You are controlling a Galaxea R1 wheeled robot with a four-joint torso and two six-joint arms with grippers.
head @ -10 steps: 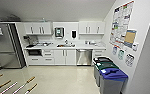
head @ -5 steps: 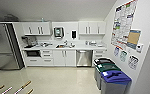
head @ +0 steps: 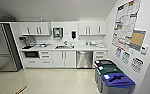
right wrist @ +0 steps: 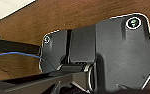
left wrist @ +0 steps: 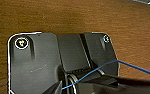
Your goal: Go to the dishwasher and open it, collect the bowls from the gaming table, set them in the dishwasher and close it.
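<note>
A small office kitchen seen from high up, looking across a pale glossy floor (head: 53, 80) toward a run of white cabinets along the far wall.

The dishwasher (head: 84, 59), a built-in unit with a brushed stainless-steel front and a bar handle along its top, sits under the white table (head: 78, 47) that tops the cabinets. Its door is shut. All other places are given from the dishwasher.

Just beside it, toward the room's left, stand white double cabinet doors (head: 64, 58), and above those a steel sink with a tap (head: 64, 46) is set into the table. Further left are white drawers (head: 46, 57) and a dark built-in microwave (head: 31, 54). Well to the left, at the end of the run, stands a tall stainless-steel refrigerator (head: 2, 47).

Above the dishwasher hang white wall cupboards (head: 92, 28); up and to its left are a paper towel dispenser (head: 57, 32) and a small dark soap dispenser (head: 73, 34) on the wall.

To the right and nearer the camera, three lidded waste bins stand in a row against the side wall: a black-lidded one (head: 104, 62) nearest the dishwasher, then a green-lidded one (head: 110, 70), then a blue-lidded one (head: 119, 81). Above the bins, large printed posters and notices (head: 127, 23) cover that wall.

Each wrist camera looks down past the robot's own dark plate at a brown wood-grain surface (left wrist: 66, 17), with a thin blue cable (left wrist: 131, 65) crossing. Whether either tool is wide or narrow cannot be told.
</note>
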